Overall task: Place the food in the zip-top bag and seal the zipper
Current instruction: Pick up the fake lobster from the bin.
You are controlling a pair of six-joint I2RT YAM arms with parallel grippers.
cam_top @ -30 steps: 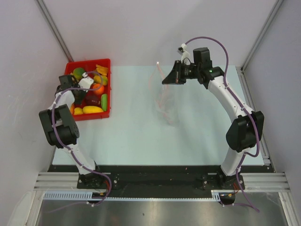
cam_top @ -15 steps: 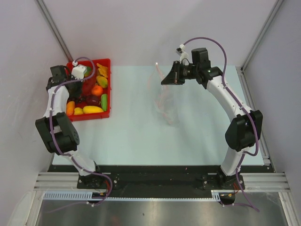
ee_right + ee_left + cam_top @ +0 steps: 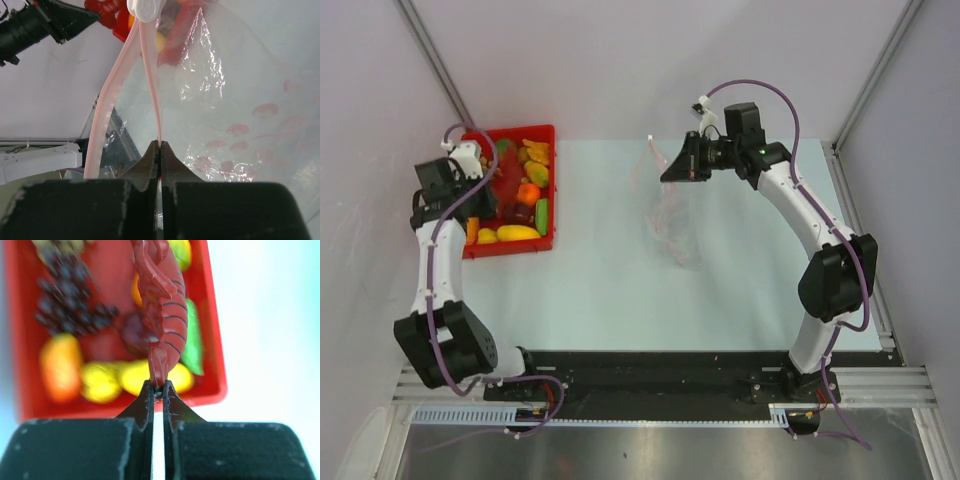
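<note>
your left end effector (image 3: pixel 156 386) is clamped narrow on the tail tip of a glossy red toy shrimp (image 3: pixel 164 325), which hangs above the red tray (image 3: pixel 216 365). it looks light, hard and slick, so that tip pinch may swivel. your right end effector (image 3: pixel 159 146) pinches the zipper (image 3: pixel 106 105) of the floppy zip-top bag (image 3: pixel 240 100), held up over the bench (image 3: pixel 600 270). the film will likely sag.

In the left wrist view the red striped toy (image 3: pixel 162 320) is cut off at the top edge, and the other food (image 3: pixel 60 367) in the red tray (image 3: pixel 25 365) behind it is blurry. In the right wrist view the zip-top bag (image 3: pixel 240 100) runs off the top and right edges, and from above it is too clear to see its shape well.
</note>
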